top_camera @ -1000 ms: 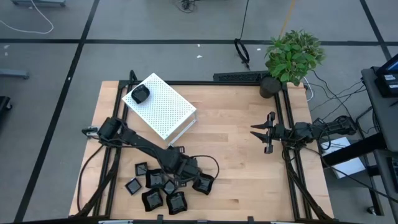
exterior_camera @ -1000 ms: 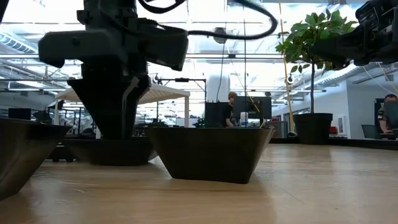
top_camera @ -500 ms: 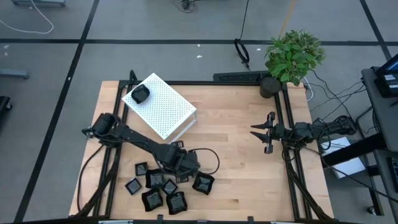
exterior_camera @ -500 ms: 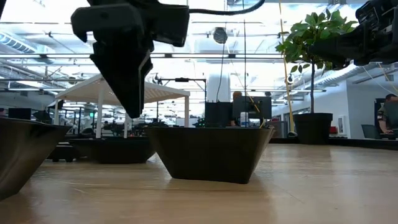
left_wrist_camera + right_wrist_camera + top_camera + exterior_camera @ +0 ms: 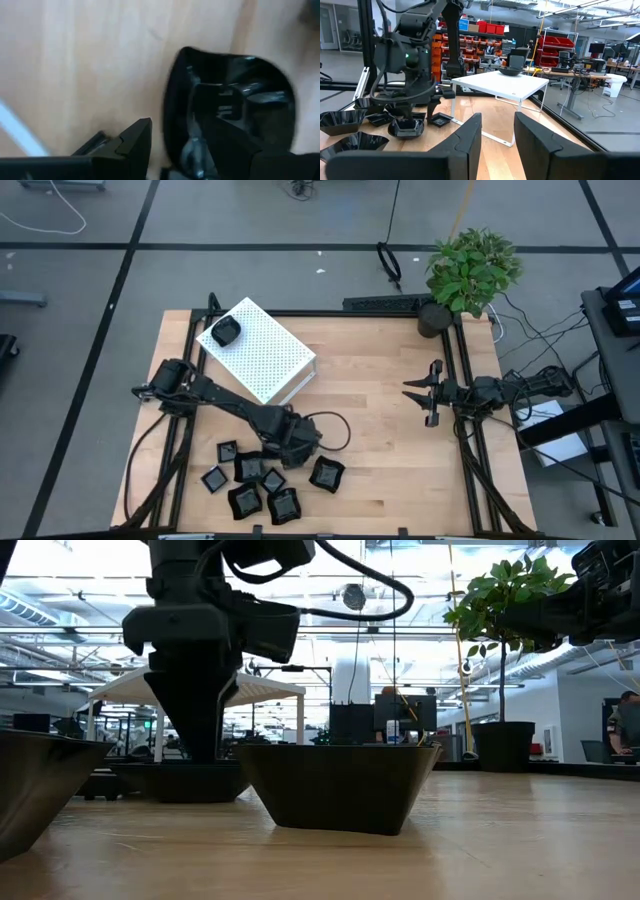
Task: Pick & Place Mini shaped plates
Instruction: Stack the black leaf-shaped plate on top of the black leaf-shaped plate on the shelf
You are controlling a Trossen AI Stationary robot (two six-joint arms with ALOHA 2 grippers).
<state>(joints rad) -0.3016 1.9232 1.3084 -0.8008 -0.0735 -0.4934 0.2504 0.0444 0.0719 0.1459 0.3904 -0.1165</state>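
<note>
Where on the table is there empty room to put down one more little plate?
Bare wood lies in the middle, between the white perforated box and the right pincer, and along the near edge right of the scalloped plate. It is crowded at the near left, where the mini shaped plates cluster under the left pincer.

plates (image 5: pixel 255 480) clustered before box (image 5: pixel 262 350), one plate (image 5: pixel 226 331) atop
</note>
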